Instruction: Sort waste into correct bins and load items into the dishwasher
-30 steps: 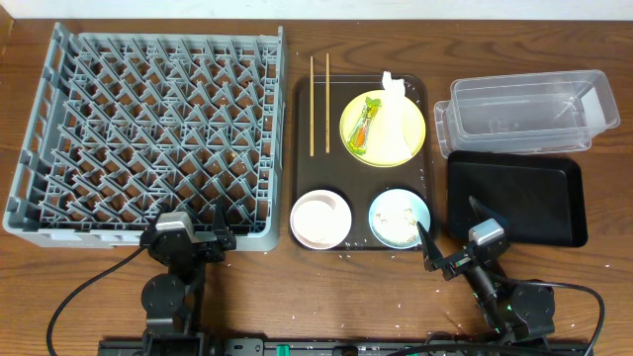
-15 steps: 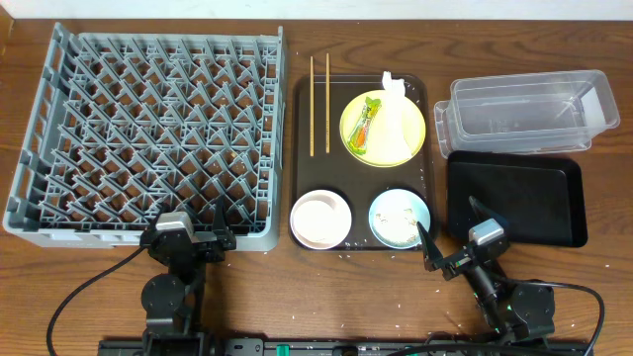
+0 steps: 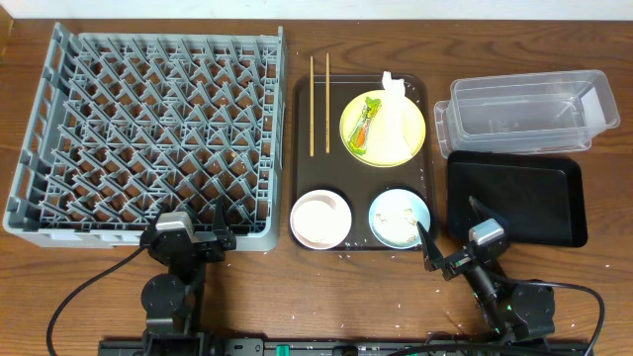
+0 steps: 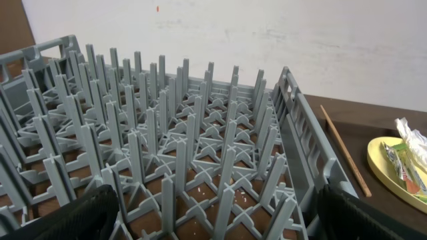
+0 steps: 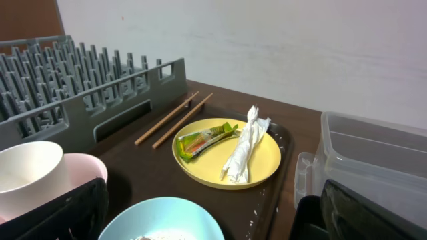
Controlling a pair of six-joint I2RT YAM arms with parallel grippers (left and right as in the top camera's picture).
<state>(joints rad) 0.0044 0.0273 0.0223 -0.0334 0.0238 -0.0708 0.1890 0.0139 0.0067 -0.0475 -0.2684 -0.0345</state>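
Observation:
The grey dish rack [image 3: 148, 129] fills the left of the table and the left wrist view [image 4: 167, 147]. A dark brown tray [image 3: 307, 178] holds two chopsticks [image 3: 318, 89], a yellow plate [image 3: 406, 109] with a white napkin [image 3: 393, 119] and a green-yellow wrapper [image 3: 367, 121], a white cup in a white bowl [image 3: 319, 219], and a light blue bowl [image 3: 400, 217] with crumbs. The clear tub [image 3: 524, 111] and black tray [image 3: 514, 198] lie at the right. My left gripper [image 3: 188, 235] is open at the rack's near edge. My right gripper [image 3: 450, 237] is open just right of the blue bowl [image 5: 167, 220].
Small white crumbs are scattered on the wooden table [image 3: 346, 297] near the front edge. The plate [image 5: 227, 153], napkin [image 5: 243, 143], wrapper [image 5: 203, 140] and chopsticks [image 5: 173, 120] show in the right wrist view, with the clear tub [image 5: 373, 160] to the right.

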